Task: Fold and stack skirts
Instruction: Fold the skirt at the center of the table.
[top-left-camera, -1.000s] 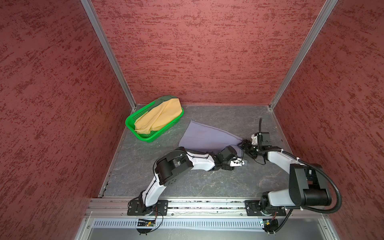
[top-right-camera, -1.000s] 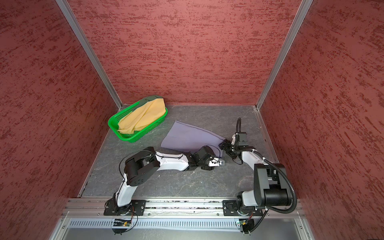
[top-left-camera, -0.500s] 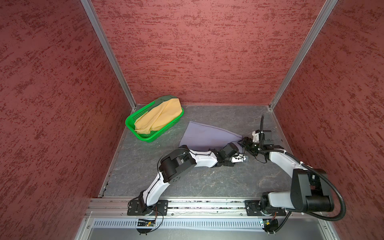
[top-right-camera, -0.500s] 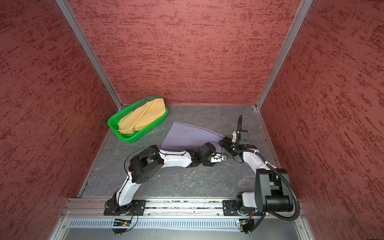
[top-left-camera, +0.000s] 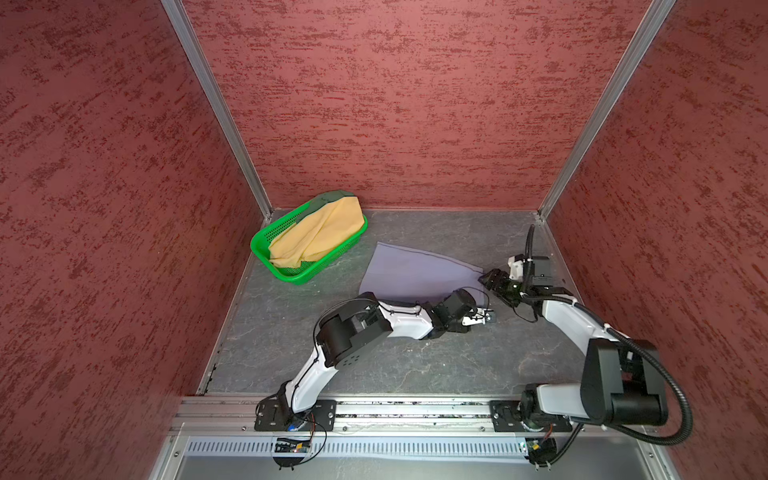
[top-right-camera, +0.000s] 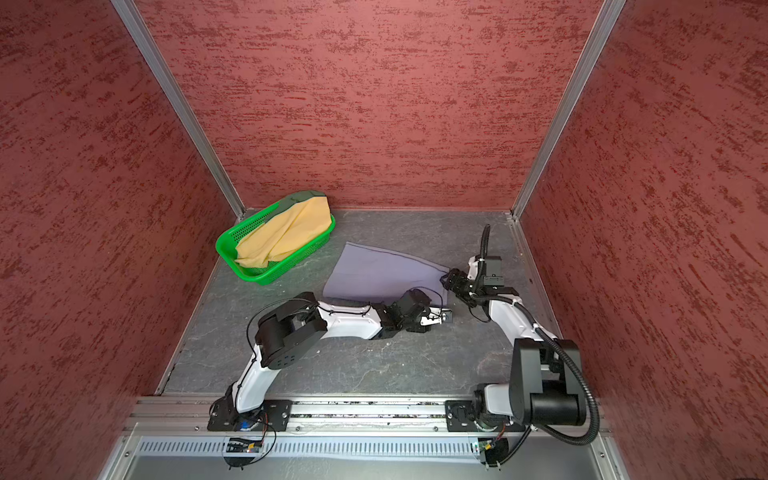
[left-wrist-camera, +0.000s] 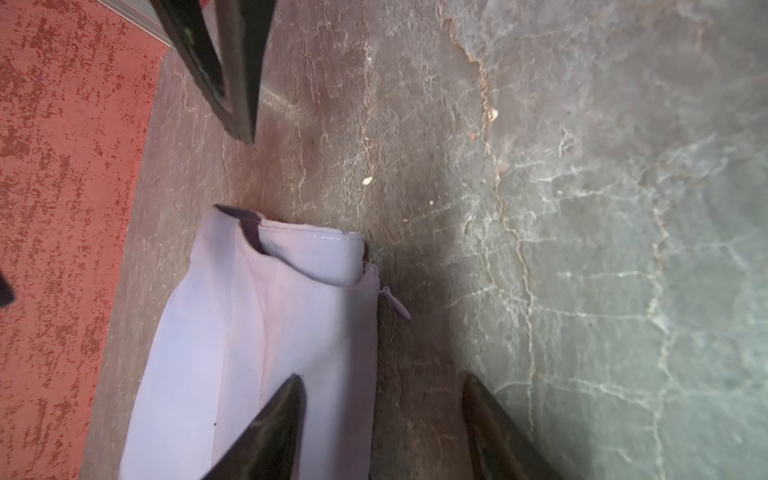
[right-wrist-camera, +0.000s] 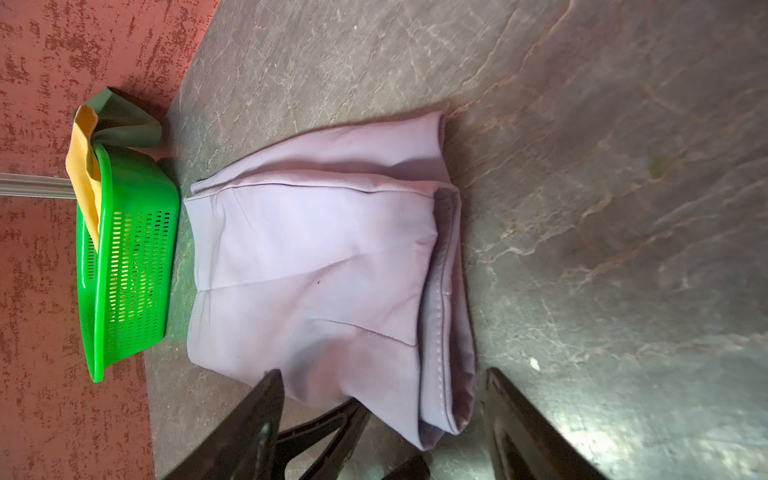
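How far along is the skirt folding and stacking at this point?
Done: lavender-grey skirt lies spread flat outside the basket. In hand: left gripper and right gripper, both open, sit at its waistband end; no fold visible. Remaining: mustard-yellow skirt and dark green skirt in the basket; no stack.

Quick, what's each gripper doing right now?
Left gripper: open, nothing gripped.
Right gripper: open, straddling the lavender skirt at its edge.

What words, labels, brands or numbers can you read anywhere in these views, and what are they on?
None can be read.
The lavender skirt, yellow skirt and green basket carry no visible lettering.
Any marking on the small board at the front rail is too small to read.
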